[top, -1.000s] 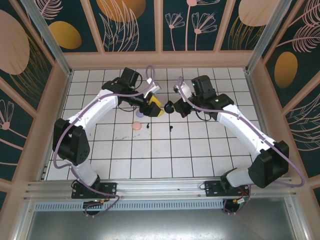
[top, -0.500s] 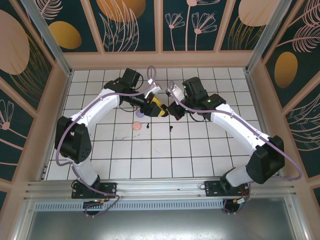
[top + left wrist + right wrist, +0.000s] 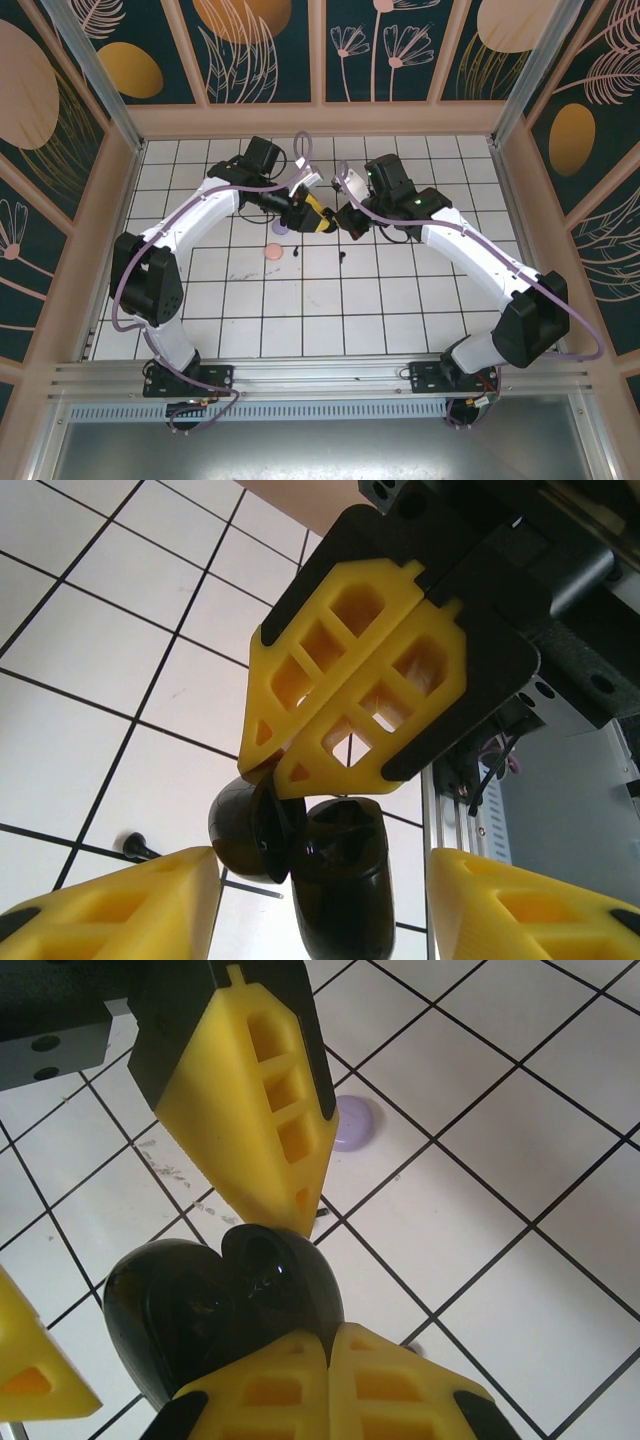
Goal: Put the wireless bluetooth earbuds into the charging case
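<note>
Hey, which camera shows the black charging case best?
Right wrist: the case is close and large, its two glossy halves spread open. Left wrist shows the case lower down, cut off by the frame edge. Top view gives just a small dark speck.

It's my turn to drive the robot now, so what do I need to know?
Right gripper: shut on the open black charging case.
Left gripper: open, its fingers either side of that case.
Two black earbuds lie loose on the tiles; a purple case and a pink case lie there too.
Done: black case gripped and open.
Left: both earbuds go in.
</note>
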`<state>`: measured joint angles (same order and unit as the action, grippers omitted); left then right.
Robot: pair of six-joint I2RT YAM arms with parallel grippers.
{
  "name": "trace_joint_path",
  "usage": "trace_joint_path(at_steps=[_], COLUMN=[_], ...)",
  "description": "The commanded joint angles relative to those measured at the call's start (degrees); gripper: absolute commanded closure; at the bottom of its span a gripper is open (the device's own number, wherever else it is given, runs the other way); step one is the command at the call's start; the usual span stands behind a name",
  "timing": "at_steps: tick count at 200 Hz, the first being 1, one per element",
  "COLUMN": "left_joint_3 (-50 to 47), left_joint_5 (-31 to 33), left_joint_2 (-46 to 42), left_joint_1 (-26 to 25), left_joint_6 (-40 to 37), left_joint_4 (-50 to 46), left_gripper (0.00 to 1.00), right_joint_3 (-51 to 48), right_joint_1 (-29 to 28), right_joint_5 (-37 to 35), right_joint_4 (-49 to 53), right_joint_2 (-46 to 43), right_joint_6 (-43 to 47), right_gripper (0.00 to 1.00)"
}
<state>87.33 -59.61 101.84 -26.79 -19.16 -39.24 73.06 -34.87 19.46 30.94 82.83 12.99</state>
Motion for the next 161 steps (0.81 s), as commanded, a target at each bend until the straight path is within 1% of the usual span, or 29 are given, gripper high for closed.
trace_joint_path(at_steps=[1, 33, 73, 92, 107, 118, 138, 161], left_joint_3=[0.0, -0.2, -0.2, -0.3, -0.4, -0.5, -0.5, -1.6], left_joint_5=[-1.9, -2.1, -2.4, -2.3, -2.5, -2.6, -3.0, -4.1], left_joint_2=[1.0, 1.2, 1.5, 1.5, 1.5, 1.4, 1.4, 1.0], left_joint_1=[0.1, 0.1, 0.1, 0.0, 0.0, 0.0, 0.0, 0.0], left_joint_6=[-1.9, -2.0, -1.9, -1.7, -1.3, -0.9, -0.6, 0.5], left_joint_4=[-1.3, -1.3, -1.3, -0.9, -0.2, 0.3, 1.0, 3.0], left_gripper=[0.42, 0.45, 0.56, 0.57, 0.6, 0.65, 0.77, 0.92], right_joint_3=[2.6, 2.8, 2.9, 3.1, 3.0, 2.7, 2.8, 3.1], right_joint_1=[-0.3, -0.4, -0.4, -0.4, -0.4, -0.5, -0.6, -0.6], right_joint_5=[-0.6, -0.5, -0.4, -0.2, -0.1, -0.1, -0.3, -1.5], right_joint_4=[-1.0, -1.2, -1.4, -1.5, -1.6, -1.8, -2.1, -3.0], right_joint_2=[0.2, 0.2, 0.2, 0.2, 0.2, 0.1, 0.1, -0.1], right_joint_6=[-0.3, -0.4, -0.5, -0.6, -0.6, -0.7, -1.0, -1.8], right_gripper=[1.0, 1.0, 1.0, 1.0, 1.0, 1.0, 1.0, 1.0])
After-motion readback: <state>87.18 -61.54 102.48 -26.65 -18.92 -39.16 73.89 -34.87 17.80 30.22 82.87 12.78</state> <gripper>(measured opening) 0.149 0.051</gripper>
